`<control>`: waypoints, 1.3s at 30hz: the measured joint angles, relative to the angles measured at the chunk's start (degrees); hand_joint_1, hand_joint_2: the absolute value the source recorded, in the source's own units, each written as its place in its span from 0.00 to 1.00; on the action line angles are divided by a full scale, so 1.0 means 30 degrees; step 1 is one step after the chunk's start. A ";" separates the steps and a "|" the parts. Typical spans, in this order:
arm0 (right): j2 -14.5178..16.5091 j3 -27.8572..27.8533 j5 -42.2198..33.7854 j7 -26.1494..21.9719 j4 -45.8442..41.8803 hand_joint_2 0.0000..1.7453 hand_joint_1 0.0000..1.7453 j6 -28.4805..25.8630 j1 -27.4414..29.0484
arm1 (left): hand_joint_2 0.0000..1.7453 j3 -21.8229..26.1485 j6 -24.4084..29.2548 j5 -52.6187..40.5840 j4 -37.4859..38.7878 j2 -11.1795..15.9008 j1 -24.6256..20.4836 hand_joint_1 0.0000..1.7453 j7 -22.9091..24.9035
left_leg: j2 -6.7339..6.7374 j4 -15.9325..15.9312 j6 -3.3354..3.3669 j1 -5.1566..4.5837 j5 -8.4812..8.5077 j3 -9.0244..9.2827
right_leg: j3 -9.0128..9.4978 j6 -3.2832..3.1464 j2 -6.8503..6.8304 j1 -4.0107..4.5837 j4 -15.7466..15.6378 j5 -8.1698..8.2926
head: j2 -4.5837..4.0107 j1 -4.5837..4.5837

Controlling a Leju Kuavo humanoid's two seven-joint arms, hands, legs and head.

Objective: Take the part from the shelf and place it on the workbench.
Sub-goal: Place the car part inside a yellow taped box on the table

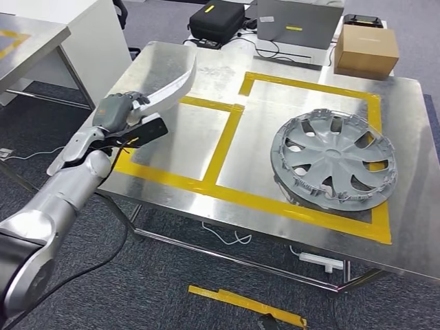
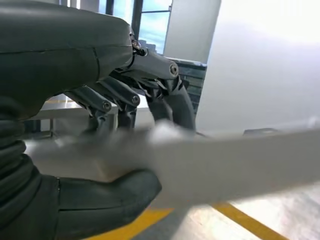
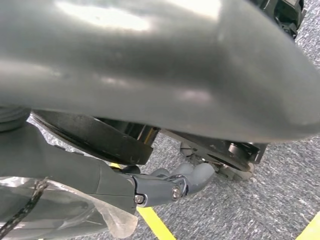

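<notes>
1. My right hand (image 3: 166, 187) hangs over grey carpet, fingers curled in on nothing.
2. My left hand (image 1: 120, 110), left of frame, grips the curved silver part (image 1: 168, 88) above the workbench (image 1: 410, 137) edge.
3. A hubcap (image 1: 333, 158) lies at right, inside the yellow tape (image 1: 223, 148).

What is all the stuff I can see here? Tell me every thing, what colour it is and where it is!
Curved part: one, silver-white, held above the workbench's left end.
Wheel cover: one, silver-grey, lying in the right taped box.
Workbench: one, shiny steel.
Tape lines: yellow, forming boxes on the bench top.
Cardboard box: one, brown, behind the bench.
Case: one, black, behind the bench.
Yellow strip: one, on the carpet.
Left hand: grey, gripping the part.
Right hand: grey, hanging over the carpet.
</notes>
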 joint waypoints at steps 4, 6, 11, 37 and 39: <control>0.0004 -0.0177 -0.0057 0.0148 0.0000 0.00 0.00 -0.0087 -0.0026 | 0.00 0.0697 0.0344 0.0055 -0.0131 -0.0089 0.0147 0.00 -0.0220 | -0.0001 0.0000 0.0000 0.0000 0.0001 0.0001 | 0.0002 0.0000 -0.0007 0.0002 0.0000 0.0000 | 0.0000 -0.0004; 0.0009 -0.0266 -0.0097 0.0273 0.0000 0.00 0.00 -0.0113 -0.0051 | 0.00 0.0930 0.0634 0.0078 -0.0231 -0.0233 0.0207 0.00 -0.0266 | -0.0002 0.0000 0.0000 -0.0001 0.0001 0.0001 | 0.0007 0.0001 -0.0009 0.0000 0.0000 0.0001 | 0.0000 -0.0002; 0.0122 -0.0390 -0.0089 0.0337 0.0000 0.00 0.00 -0.0259 -0.0026 | 0.00 0.1499 0.1013 0.0251 -0.0454 -0.0335 0.0472 0.00 -0.0570 | 0.0012 -0.0014 0.0273 -0.0062 0.0101 0.0031 | 0.0087 0.0196 0.0003 -0.0094 -0.0217 0.0182 | 0.0000 -0.0027; 0.0346 -0.0621 -0.0002 0.0657 0.0004 0.00 0.00 -0.0443 0.0024 | 0.00 0.2272 0.0779 0.0024 -0.0991 -0.0375 0.1535 0.00 -0.1878 | 0.0086 0.2809 0.0445 -0.0101 -0.1181 -0.0715 | -0.0761 -0.0416 0.0087 0.0236 0.0629 0.0314 | 0.0000 0.0069; 0.0434 -0.0632 0.0006 0.0659 0.0002 0.00 0.00 -0.0452 -0.0004 | 0.00 0.2278 0.0781 0.0027 -0.1115 -0.0375 0.1407 0.00 -0.1878 | 0.0059 0.0911 0.0783 -0.0362 -0.0550 0.0205 | -0.0859 -0.0346 0.0070 0.0248 0.0575 0.0548 | 0.0000 0.0076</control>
